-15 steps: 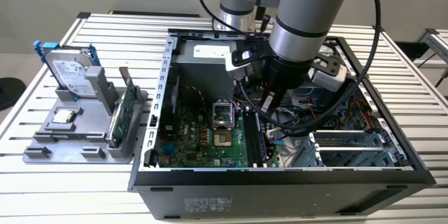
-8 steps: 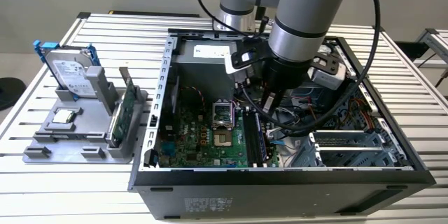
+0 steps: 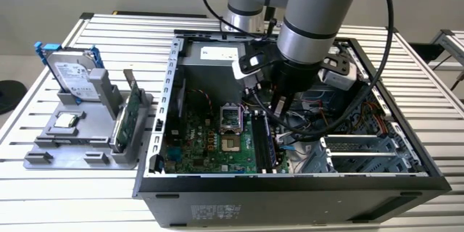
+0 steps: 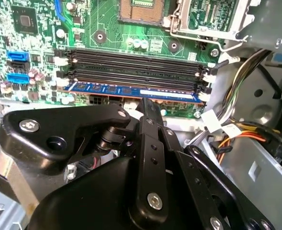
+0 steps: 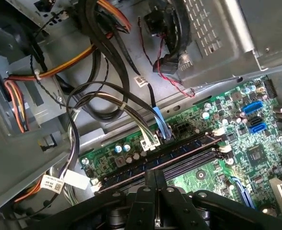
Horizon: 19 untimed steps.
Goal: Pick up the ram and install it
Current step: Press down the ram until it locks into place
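Sits low inside the case point(image 3: 290, 186), jaws pinched narrow, fingers point(image 4: 148, 122) all but together. Grips, by the look of it, the ram point(image 4: 131, 90) at mid-length along its top edge; cannot rule out mere pressing. Finds that ram directly under the jaws, not off to a side: standing on edge in the slot nearest the fingers, blue-faced in the second wrist view. Runs its long axis along the slot, crosswise to the closing line of the jaws, so that its thin flat faces meet the fingers. Looks level end to end, and seated or close to it, judging by the white latch point(image 4: 206, 97) touching one end; cannot tell whether locked.

Shows the other black slots point(image 4: 131, 64) bare just beyond, parallel to the ram. Shows past those the socket point(image 4: 140, 5) and the green motherboard point(image 5: 212, 177). Carries cables point(image 5: 97, 91) near the slot ends, apart from the fingers in the first wrist view.

Has farther out, on the tabletop point(image 3: 80, 188) toward the exterior view's left and well apart from the case, a grey tray point(image 3: 65, 139) with a hard drive point(image 3: 73, 71) and a green card point(image 3: 127, 118) standing upright.
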Each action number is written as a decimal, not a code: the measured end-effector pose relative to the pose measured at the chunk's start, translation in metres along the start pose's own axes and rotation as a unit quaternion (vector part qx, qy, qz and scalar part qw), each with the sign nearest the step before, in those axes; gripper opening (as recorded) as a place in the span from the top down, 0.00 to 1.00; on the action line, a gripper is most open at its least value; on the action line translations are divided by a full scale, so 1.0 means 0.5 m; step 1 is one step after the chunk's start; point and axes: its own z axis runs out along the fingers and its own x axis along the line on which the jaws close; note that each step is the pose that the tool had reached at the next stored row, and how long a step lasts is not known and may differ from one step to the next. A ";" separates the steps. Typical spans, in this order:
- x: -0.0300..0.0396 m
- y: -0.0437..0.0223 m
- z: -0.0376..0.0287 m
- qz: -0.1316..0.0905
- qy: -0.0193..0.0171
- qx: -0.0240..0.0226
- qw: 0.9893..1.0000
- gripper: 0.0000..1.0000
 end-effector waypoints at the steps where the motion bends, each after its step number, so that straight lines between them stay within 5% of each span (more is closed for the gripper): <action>1: 0.000 0.000 0.000 -0.005 0.000 0.000 1.000 1.00; 11: 0.003 -0.003 0.004 -0.050 0.000 -0.002 0.999 1.00; 19: 0.005 -0.004 0.011 -0.084 0.000 -0.004 0.996 1.00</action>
